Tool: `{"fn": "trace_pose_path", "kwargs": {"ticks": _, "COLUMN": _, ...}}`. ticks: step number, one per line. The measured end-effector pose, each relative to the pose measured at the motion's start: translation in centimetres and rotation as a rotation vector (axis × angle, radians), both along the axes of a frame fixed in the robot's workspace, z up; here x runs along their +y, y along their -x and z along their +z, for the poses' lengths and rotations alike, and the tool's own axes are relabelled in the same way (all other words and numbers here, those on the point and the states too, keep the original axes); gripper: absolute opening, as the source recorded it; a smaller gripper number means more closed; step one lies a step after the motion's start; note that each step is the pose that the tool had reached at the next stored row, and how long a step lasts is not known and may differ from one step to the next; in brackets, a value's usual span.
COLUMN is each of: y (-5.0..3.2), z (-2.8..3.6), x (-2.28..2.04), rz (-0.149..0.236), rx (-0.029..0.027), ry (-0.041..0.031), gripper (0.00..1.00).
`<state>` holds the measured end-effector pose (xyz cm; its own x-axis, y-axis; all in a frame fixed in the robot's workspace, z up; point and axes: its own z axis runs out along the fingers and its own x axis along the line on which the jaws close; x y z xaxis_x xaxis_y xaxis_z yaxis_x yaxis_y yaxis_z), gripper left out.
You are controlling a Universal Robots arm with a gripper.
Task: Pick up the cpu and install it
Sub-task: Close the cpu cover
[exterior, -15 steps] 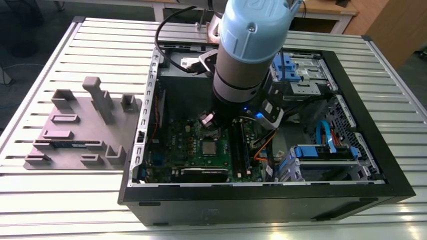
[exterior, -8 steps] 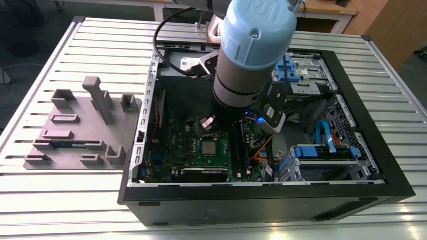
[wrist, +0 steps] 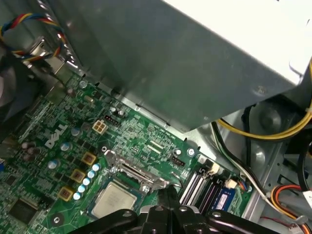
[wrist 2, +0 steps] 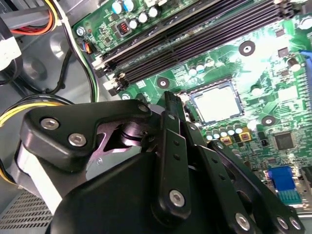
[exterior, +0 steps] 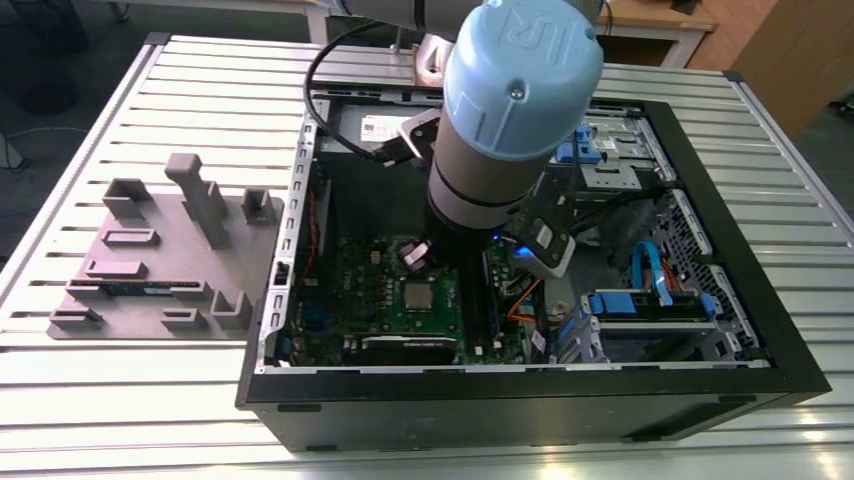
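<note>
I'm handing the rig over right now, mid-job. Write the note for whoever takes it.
The gripper is shut and holds nothing; its tips are by the edge of the socket.
The cpu lies flat in the socket on the motherboard, silver top up.
Done: the cpu is picked up and placed in the socket.
Left: close the socket's metal load plate, which still stands open, and latch it over the cpu.

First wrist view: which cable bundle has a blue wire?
The twisted bundle far from the memory slots: blue, red, yellow strands. The yellow bundle and orange-red wires have none.
</note>
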<state>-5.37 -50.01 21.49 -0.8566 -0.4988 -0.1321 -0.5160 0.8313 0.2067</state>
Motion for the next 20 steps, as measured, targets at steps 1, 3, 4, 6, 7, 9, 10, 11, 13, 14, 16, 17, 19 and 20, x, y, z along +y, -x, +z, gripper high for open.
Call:
{"fn": "trace_pose_path", "kwargs": {"ticks": 1, "y": -0.01, "z": 0.01, "x": -0.18, "rz": 0.0, "rx": 0.0, "ry": -0.0021, "gripper": 0.11}}
{"fn": "trace_pose_path", "kwargs": {"ticks": 3, "y": -0.02, "z": 0.03, "x": -0.49, "rz": 0.0, "rx": 0.0001, "ry": -0.0049, "gripper": 0.11}}
{"fn": "trace_pose_path", "kwargs": {"ticks": 4, "y": -0.03, "z": 0.04, "x": -0.64, "rz": 0.0, "rx": 0.0, "ry": -0.0058, "gripper": 0.11}}
{"fn": "trace_pose_path", "kwargs": {"ticks": 6, "y": -0.06, "z": 0.05, "x": -0.95, "rz": 0.0, "rx": 0.0001, "ry": -0.0075, "gripper": 0.11}}
{"fn": "trace_pose_path", "kwargs": {"ticks": 7, "y": -0.08, "z": 0.06, "x": -1.11, "rz": 0.0, "rx": 0.0001, "ry": -0.0084, "gripper": 0.11}}
{"fn": "trace_pose_path", "kwargs": {"ticks": 9, "y": -0.11, "z": 0.06, "x": -1.43, "rz": 0.0, "rx": 0.0001, "ry": -0.0102, "gripper": 0.11}}
{"fn": "trace_pose_path", "kwargs": {"ticks": 10, "y": -0.13, "z": 0.06, "x": -1.6, "rz": 0.0, "rx": 0.0001, "ry": -0.0111, "gripper": 0.11}}
{"fn": "trace_pose_path", "kwargs": {"ticks": 11, "y": -0.16, "z": 0.06, "x": -1.76, "rz": 0.0, "rx": 0.0001, "ry": -0.0121, "gripper": 0.11}}
{"fn": "trace_pose_path", "kwargs": {"ticks": 13, "y": -0.21, "z": 0.06, "x": -2.06, "rz": 0.0, "rx": 0.0001, "ry": -0.014, "gripper": 0.11}}
{"fn": "trace_pose_path", "kwargs": {"ticks": 14, "y": -0.23, "z": 0.06, "x": -2.22, "rz": 0.0, "rx": 0.0001, "ry": -0.015, "gripper": 0.11}}
{"fn": "trace_pose_path", "kwargs": {"ticks": 16, "y": -0.3, "z": 0.07, "x": -2.49, "rz": 0.0, "rx": 0.0002, "ry": -0.0164, "gripper": 0.11}}
{"fn": "trace_pose_path", "kwargs": {"ticks": 17, "y": -0.35, "z": 0.07, "x": -2.55, "rz": 0.0, "rx": 0.0002, "ry": -0.0169, "gripper": 0.11}}
{"fn": "trace_pose_path", "kwargs": {"ticks": 19, "y": -0.48, "z": 0.06, "x": -2.57, "rz": 0.0, "rx": 0.0002, "ry": -0.017, "gripper": 0.11}}
{"fn": "trace_pose_path", "kwargs": {"ticks": 20, "y": -0.54, "z": 0.07, "x": -2.58, "rz": 0.0, "rx": 0.0002, "ry": -0.017, "gripper": 0.11}}
